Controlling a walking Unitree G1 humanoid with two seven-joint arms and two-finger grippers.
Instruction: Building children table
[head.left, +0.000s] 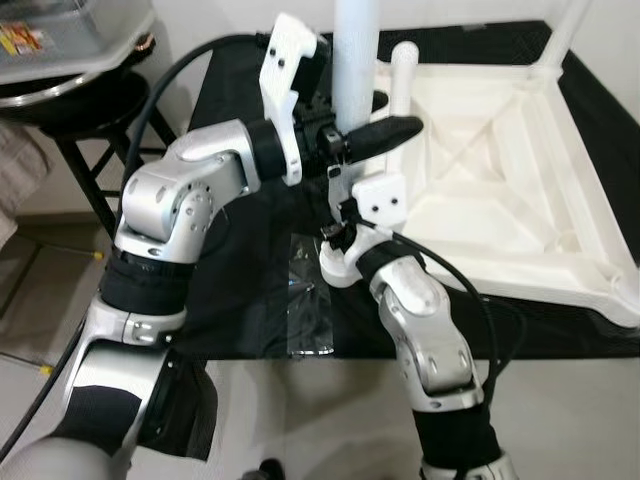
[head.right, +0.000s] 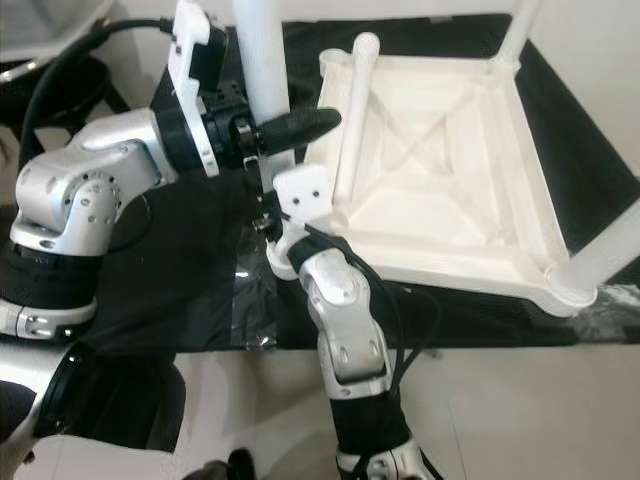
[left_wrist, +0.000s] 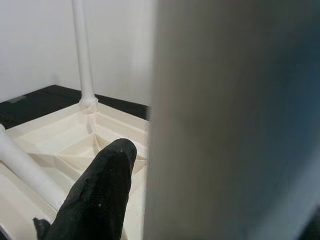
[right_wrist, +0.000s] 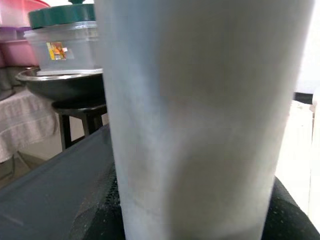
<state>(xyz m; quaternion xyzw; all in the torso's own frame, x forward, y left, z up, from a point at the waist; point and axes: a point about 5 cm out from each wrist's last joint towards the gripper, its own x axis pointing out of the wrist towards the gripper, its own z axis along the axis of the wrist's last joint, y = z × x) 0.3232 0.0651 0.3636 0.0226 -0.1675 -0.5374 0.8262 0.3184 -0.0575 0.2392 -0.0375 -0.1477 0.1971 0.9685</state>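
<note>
Right end effector gripping table leg (head.left: 356, 60)

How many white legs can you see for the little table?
4. One leg stands upright in both grippers at the tabletop's near-left corner. One lies loose inside the upside-down tabletop. One stands at the far-right corner, one at the near-right corner.

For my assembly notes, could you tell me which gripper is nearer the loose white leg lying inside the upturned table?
Right. The left gripper reaches around the upright white leg; the right gripper sits lower, at the upright white leg.
</note>
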